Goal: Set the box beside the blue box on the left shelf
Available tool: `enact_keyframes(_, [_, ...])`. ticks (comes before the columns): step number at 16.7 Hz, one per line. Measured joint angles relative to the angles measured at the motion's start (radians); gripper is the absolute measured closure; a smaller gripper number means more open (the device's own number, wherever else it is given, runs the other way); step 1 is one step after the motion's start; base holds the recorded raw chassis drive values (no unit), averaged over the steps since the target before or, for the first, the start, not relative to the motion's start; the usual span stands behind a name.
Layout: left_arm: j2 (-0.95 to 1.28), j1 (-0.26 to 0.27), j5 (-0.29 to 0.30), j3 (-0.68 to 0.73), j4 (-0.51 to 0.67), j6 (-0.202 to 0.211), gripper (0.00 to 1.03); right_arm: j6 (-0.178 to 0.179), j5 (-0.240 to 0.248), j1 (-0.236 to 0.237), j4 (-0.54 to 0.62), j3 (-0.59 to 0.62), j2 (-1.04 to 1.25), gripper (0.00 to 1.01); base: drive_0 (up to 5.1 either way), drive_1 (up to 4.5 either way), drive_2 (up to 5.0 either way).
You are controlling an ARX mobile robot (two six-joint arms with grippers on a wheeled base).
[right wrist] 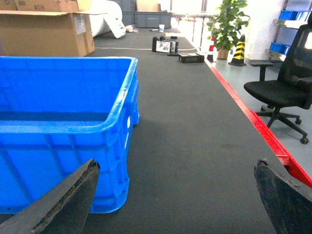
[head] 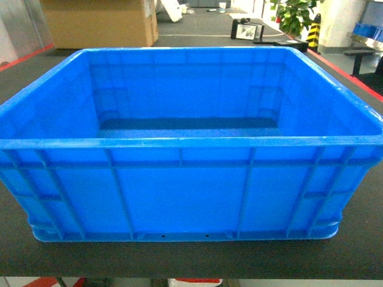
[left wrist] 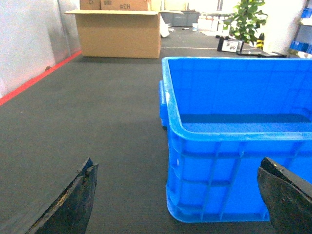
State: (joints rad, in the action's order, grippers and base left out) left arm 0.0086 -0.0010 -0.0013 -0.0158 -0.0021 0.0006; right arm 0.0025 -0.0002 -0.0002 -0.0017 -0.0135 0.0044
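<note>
A: What is seen on the bench (head: 359,239)?

B: A big blue box (head: 185,149) is seen there. It is set close to the near edge of the bench, about midway between the left and right edges. It stands flat and upright, and nothing can be seen inside it.

A: How is the box made?

B: Ribs are seen running up its outer walls, and a thick rim goes all round the top.

A: Where is the left gripper (left wrist: 178,195)?

B: It is held low near the near left corner of the box. One finger (left wrist: 73,204) is seen over the dark bench top, to the left of the box. The other finger is seen in front of the near wall. The jaws are spread wide and nothing is held in them.

A: And the right gripper (right wrist: 175,200)?

B: It is held low by the near right corner of the box. One finger (right wrist: 63,204) is seen in front of the near wall, the other far out to the right. Its jaws are spread wide too, with nothing in them.

A: What is seen further away?

B: A brown cardboard box (head: 99,23) is seen at the far left of the bench. A green plant (right wrist: 225,25) and a black chair (right wrist: 287,80) are seen off to the right
</note>
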Motion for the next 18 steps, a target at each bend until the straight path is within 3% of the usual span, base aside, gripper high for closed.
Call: enact_keyframes(18, [0.0,0.0,0.001,0.0,-0.003,0.0,0.05,0.0,0.0,0.0,-0.004,0.0,0.0,0.03,0.0,0.0,0.0])
